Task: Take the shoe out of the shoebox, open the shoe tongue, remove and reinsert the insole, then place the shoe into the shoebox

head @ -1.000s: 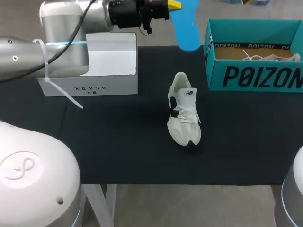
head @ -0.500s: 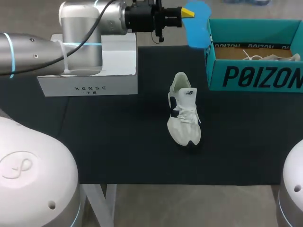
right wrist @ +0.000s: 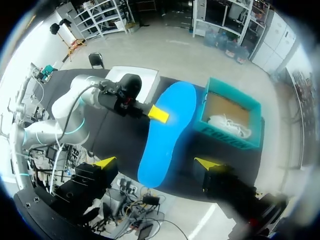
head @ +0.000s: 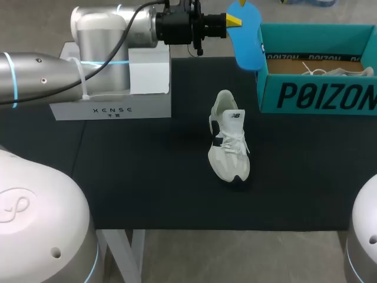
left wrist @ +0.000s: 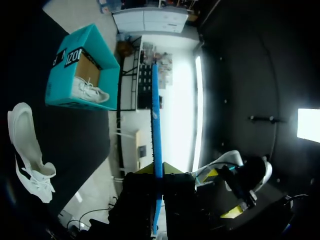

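Note:
A white shoe [head: 228, 144] lies on the black table, toe towards me; the left wrist view shows the shoe [left wrist: 27, 150] off to the side, below the gripper. My left gripper [head: 234, 20] hangs high over the table's far edge, shut on a blue insole [head: 247, 36] beside the teal shoebox [head: 318, 88]. In its own view the left gripper [left wrist: 159, 171] clamps the insole [left wrist: 156, 115] edge-on. From high above, my right gripper [right wrist: 156, 163] stands open, looking down on the insole [right wrist: 167, 132] and shoebox [right wrist: 232, 120]. The insole hides the shoe there.
A second white shoe [head: 339, 71] lies inside the shoebox. A white box [head: 118, 97] stands at the back left under my left arm. Bare black table [head: 147, 177] lies left of and in front of the shoe.
My left arm has swung right with the insole, bringing it close to the shoebox's left side. The shoe has not moved.

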Robot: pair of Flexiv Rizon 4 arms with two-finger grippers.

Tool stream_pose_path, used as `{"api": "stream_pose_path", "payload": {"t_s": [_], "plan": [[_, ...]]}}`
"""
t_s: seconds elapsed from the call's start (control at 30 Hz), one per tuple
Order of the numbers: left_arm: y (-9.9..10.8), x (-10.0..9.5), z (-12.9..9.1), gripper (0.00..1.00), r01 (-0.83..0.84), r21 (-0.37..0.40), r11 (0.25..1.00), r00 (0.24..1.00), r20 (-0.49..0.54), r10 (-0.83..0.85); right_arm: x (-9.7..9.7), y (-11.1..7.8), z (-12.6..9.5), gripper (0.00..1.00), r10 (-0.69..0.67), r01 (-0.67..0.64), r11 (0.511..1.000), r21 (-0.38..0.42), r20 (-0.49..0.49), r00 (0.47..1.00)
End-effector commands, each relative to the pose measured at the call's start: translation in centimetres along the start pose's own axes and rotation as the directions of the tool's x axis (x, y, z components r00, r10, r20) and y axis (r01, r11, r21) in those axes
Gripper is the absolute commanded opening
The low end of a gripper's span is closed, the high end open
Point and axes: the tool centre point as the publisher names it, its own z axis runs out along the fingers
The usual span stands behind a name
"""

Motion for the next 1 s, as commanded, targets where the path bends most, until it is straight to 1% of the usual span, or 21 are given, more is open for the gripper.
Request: {"api": "stream_pose_path", "payload": {"t_s": [0.03, 0.1, 0.17, 0.27, 0.3, 0.37, 0.5, 0.6, 1.0], "plan": [[0.3, 0.3, 0.3, 0.00, -0.065, 0.021, 0.998, 0.998, 0.023, 0.064, 0.8, 1.1, 0.4, 1.00, 0.024, -0.030, 0.994, 0.104, 0.054, 0.998], [0.4, 0.2, 0.5, 0.00, -0.082, 0.016, 0.997, 0.996, 0.031, 0.081, 0.9, 1.2, 0.7, 1.00, 0.045, -0.052, 0.989, 0.136, 0.050, 0.998], [0.5, 0.1, 0.8, 0.00, -0.082, 0.016, 0.996, 0.996, 0.029, 0.082, 0.8, 1.4, 1.0, 1.00, 0.062, -0.074, 0.984, 0.164, 0.078, 0.995], [0.4, 0.0, 1.3, 0.00, -0.090, 0.039, 0.995, 0.996, 0.017, 0.090, 0.7, 1.8, 1.5, 1.00, 0.111, -0.125, 0.982, 0.144, 0.101, 0.989], [0.4, 0.0, 1.6, 0.00, -0.080, 0.045, 0.996, 0.997, 0.000, 0.080, 0.6, 2.0, 1.8, 1.00, 0.146, -0.156, 0.980, 0.120, 0.094, 0.985], [0.5, 0.0, 1.7, 0.00, -0.074, 0.042, 0.996, 0.997, -0.010, 0.075, 0.4, 2.2, 2.1, 1.00, 0.189, -0.197, 0.975, 0.101, 0.088, 0.978], [0.5, -0.1, 1.9, 0.00, -0.054, 0.037, 0.998, 0.998, -0.025, 0.055, -0.6, 2.5, 2.7, 1.00, 0.269, -0.276, 0.959, 0.061, 0.103, 0.958], [0.7, -0.1, 1.8, 0.00, -0.055, 0.034, 0.998, 0.998, -0.021, 0.056, -1.0, 2.7, 2.8, 1.00, 0.289, -0.295, 0.954, 0.047, 0.106, 0.951], [0.8, 0.1, 1.2, 0.00, -0.061, 0.023, 0.998, 0.998, -0.012, 0.061, -1.2, 2.7, 3.0, 1.00, 0.285, -0.293, 0.954, 0.061, 0.116, 0.952]]}}
